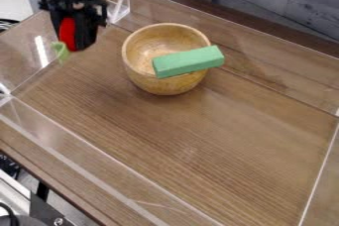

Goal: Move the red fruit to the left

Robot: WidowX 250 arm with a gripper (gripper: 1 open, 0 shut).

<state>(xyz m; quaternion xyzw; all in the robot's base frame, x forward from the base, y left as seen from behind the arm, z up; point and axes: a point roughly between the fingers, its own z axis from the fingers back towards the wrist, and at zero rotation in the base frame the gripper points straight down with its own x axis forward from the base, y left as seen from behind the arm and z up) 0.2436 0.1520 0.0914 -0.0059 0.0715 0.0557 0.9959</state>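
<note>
Red fruit [66,33] pinched between the fingertips [61,24], right in the grip, stem end pointing down toward the tabletop [133,131], left of the bowl [129,59].

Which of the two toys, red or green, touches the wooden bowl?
The green rectangular block: it rests on the bowl's rim, whereas the red fruit is away from it.

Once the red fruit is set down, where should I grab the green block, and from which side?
I'd come from above and pinch the green block near its middle, fingers across its long sides. It is a narrow bar lying slantwise over the wooden bowl, its upper right end reaching past the rim, so a grip along its length would probably be too wide.
</note>
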